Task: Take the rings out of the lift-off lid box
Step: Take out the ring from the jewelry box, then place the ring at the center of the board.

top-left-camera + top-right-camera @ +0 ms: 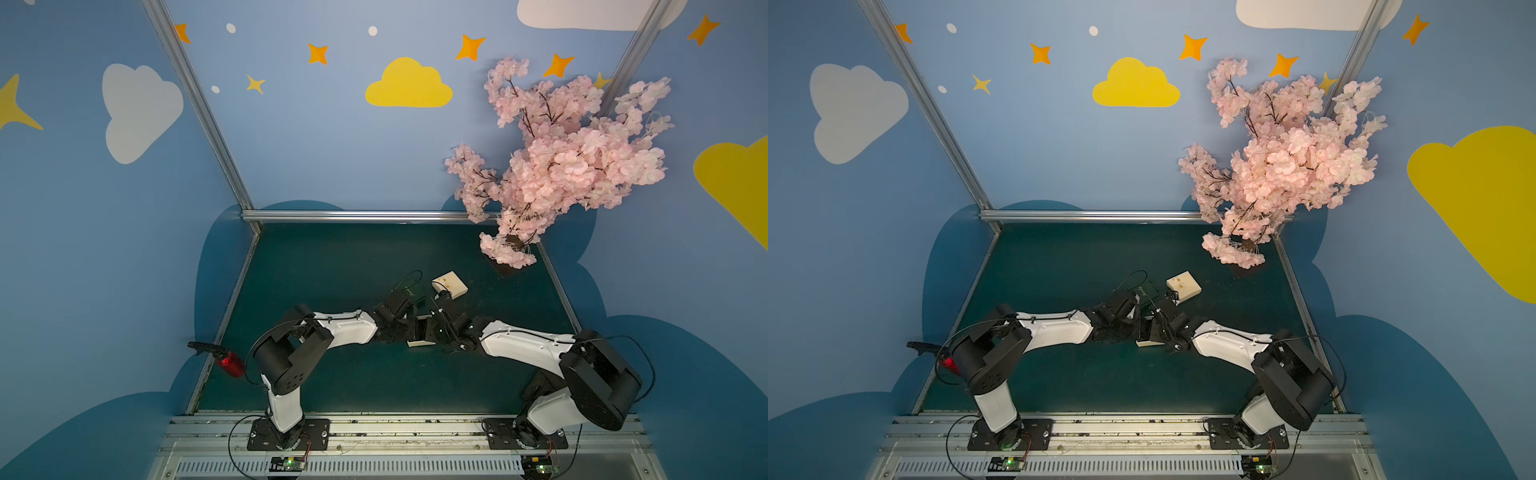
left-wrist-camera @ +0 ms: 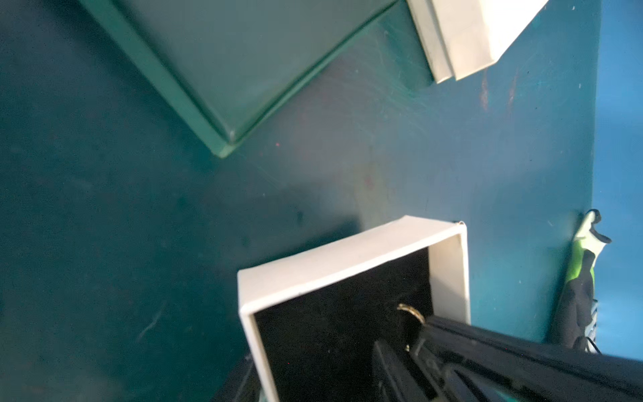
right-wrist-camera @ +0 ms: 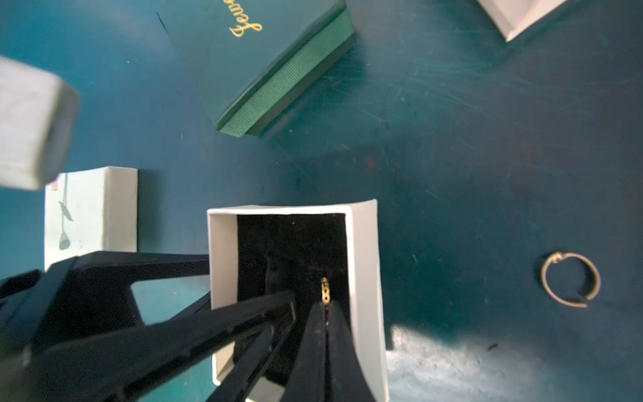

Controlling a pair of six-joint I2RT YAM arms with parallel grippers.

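Extraction in hand: left gripper clamps a wall of the open white cardboard box, black-lined; right gripper pinches a thin gold metal ring inside it; a pale-gold open-band ring lies outside, near it; next, judged: lift straight, clear of walls.

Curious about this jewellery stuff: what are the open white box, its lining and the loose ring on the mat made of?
White box: probably matte cardboard, thin folded walls. Lining: black, light-absorbing, perhaps velvet or foam. Loose ring: likely metal, thin shiny pale-gold band; alloy can't be told.
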